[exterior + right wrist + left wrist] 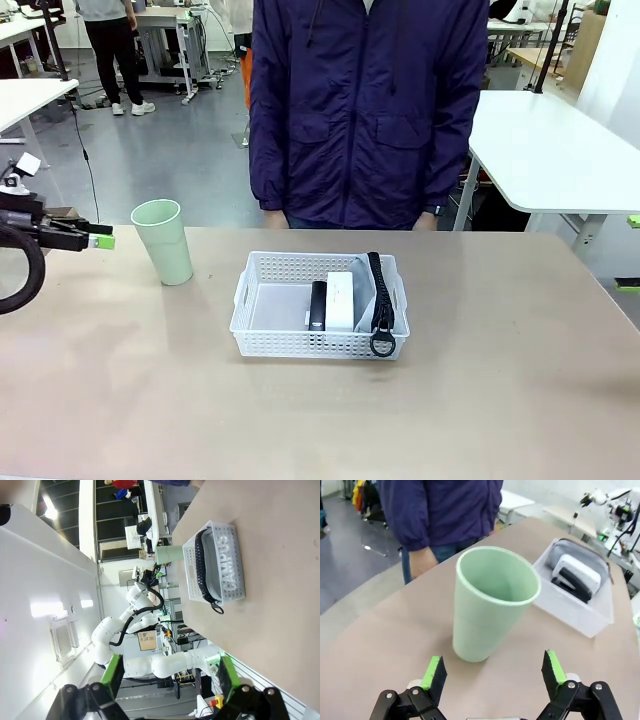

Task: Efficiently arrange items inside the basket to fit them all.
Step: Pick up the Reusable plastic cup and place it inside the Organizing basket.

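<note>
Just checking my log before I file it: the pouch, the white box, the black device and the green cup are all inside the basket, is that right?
Not quite: the green cup stands upright on the table, left of the basket, as the front view shows. The pouch, white box and black device are inside it.

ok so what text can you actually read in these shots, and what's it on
"CAMPUS": on the lattice side of the white basket, running sideways in the right wrist view.
Background papers: too small and blurred to read.
Pale green cup, white box, black device: no print visible.
</note>
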You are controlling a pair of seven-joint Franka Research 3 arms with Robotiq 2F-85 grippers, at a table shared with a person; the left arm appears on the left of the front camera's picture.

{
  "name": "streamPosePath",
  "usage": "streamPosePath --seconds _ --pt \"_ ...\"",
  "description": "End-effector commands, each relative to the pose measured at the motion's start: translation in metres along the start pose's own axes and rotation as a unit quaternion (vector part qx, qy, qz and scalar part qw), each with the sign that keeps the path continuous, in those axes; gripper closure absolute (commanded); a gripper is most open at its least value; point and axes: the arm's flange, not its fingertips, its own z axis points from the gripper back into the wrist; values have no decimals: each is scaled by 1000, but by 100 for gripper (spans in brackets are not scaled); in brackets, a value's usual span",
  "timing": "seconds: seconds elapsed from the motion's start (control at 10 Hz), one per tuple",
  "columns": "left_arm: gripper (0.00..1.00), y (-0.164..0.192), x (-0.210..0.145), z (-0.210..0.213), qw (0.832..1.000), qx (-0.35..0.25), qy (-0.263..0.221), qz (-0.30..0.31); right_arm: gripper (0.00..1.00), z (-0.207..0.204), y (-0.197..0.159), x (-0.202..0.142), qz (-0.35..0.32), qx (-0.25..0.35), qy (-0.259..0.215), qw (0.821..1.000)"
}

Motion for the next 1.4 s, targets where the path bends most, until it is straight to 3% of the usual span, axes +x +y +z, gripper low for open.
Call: streamPosePath --seconds 0.0,0.6,0.8,1.3 --pt "0 3 -7 -9 1000 13 12 -14 0 2 5 -1 -3 5 0 1000" --pt "0 6 -9 -7 1000 11 15 6 0 2 5 -1 -3 5 0 1000" --pt "0 2 -17 -9 981 -77 -72 -161 0 2 5 -1 -3 5 0 1000" --pt "0 19 -54 -31 978 -54 -63 -192 0 2 5 -1 -3 5 0 1000"
